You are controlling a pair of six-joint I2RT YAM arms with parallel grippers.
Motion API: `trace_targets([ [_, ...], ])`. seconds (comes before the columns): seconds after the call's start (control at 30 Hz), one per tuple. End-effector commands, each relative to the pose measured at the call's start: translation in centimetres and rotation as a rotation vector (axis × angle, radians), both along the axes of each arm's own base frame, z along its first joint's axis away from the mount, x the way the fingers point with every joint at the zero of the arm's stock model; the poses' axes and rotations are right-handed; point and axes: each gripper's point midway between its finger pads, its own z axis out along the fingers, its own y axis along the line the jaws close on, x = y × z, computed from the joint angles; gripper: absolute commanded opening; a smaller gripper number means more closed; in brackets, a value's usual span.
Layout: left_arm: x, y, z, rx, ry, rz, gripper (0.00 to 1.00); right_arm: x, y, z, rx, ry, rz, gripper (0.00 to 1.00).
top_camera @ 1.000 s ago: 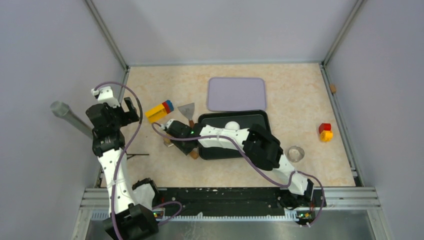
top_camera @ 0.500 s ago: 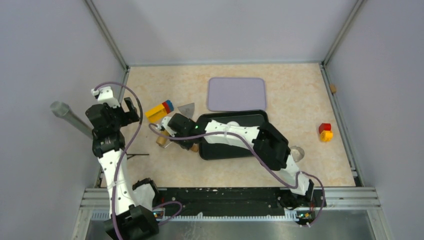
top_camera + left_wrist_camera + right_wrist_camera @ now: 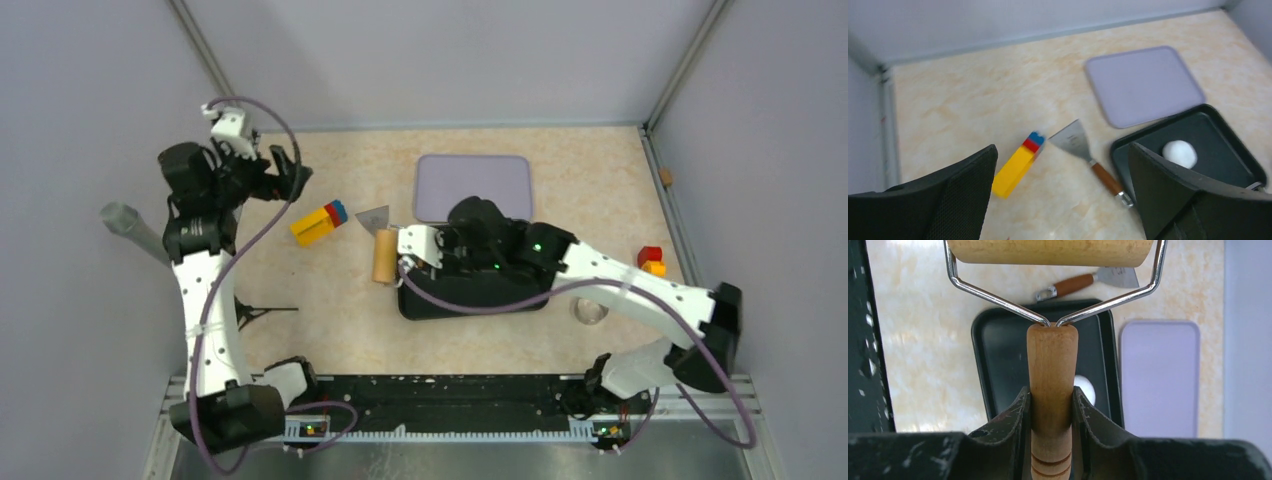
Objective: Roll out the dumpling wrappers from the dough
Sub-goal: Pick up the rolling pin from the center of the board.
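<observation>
— At the left end of the black tray, what has changed since a second ago?

— My right hand was reaching low across the tray to the rolling pin lying on the counter. Now it is clamped on the pin's wooden handle, and the roller sits just left of the tray. That arm's elbow has swung out to the right. My left hand has risen and moved toward the far left corner, fingers spread wide and holding nothing.

— And the dough?

— It is a small white ball in the far part of the tray, untouched. From above, my right arm hides it.

— Anything else hard to see?

— The glass dish near the tray's right end is half covered by that arm. I cannot tell whether the roller clears the counter.

— The surroundings?

— The counter is beige and marbled, with plain grey walls on three sides. A lilac mat lies just beyond the tray. A scraper and a yellow block lie to its left.
</observation>
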Motion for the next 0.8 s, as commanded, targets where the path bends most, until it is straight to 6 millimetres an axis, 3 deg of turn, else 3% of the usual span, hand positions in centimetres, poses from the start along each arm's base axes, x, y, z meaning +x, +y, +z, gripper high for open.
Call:
trace_targets([
  [0.0,0.8,-7.9,0.9,0.042,0.071,-0.291,0.99,-0.2,-3.2,1.7,-0.018,-0.281,0.142,0.00],
  [0.13,1.7,-15.0,0.9,0.038,0.178,-0.549,0.99,0.5,-6.5,0.6,-0.137,-0.425,0.161,0.00],
  [0.23,2.2,-19.3,-0.2,0.036,0.291,-0.702,0.99,0.9,-7.6,0.6,-0.171,-0.484,0.158,0.00],
  [0.37,0.3,-24.3,-2.5,-0.002,0.420,-0.932,0.99,0.7,-8.5,0.7,-0.189,-0.529,0.178,0.00],
  [0.5,-2.4,-27.5,-6.0,0.026,0.500,-1.078,0.99,0.1,-9.0,0.4,-0.172,-0.576,0.224,0.00],
  [0.6,-4.6,-28.6,-8.0,0.062,0.535,-1.167,0.99,-0.1,-9.5,-0.4,-0.169,-0.604,0.227,0.00],
  [0.77,-6.7,-28.9,-7.5,0.031,0.549,-1.265,0.97,-0.2,-10.0,-0.6,-0.159,-0.624,0.232,0.00],
])
